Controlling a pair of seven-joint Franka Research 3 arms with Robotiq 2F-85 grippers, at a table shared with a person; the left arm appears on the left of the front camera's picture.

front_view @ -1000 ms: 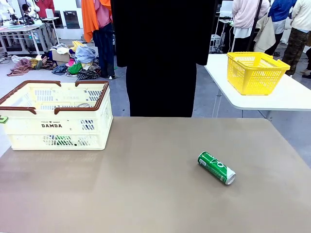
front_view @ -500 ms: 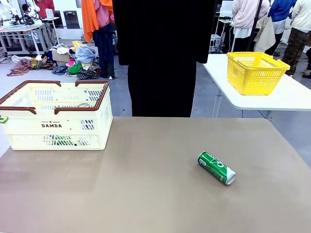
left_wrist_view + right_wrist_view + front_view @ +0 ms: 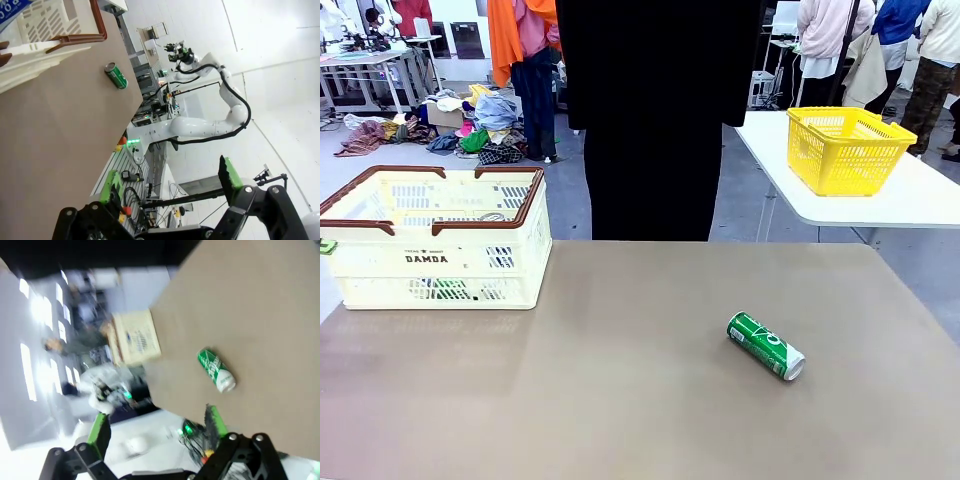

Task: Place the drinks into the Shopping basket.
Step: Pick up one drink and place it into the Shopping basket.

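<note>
The green can (image 3: pixel 766 346) is lying sideways on the table (image 3: pixel 620 390), well apart from the Shopping basket (image 3: pixel 380 262), while the right fingers (image 3: pixel 213 421) and left fingers (image 3: pixel 228 176) are gaping wide and empty, so the right should be straddling its round flank.

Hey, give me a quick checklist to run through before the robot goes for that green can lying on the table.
1. The green metal can with silver top lies on its side on the tan table, nothing touching it: ok.
2. The cream slotted plastic basket with brown rim stands upright, top open: ok.
3. The right pincer is open, holding nothing: ok.
4. The left pincer is open, holding nothing: ok.
5. Room left inside the basket: cannot tell.
</note>
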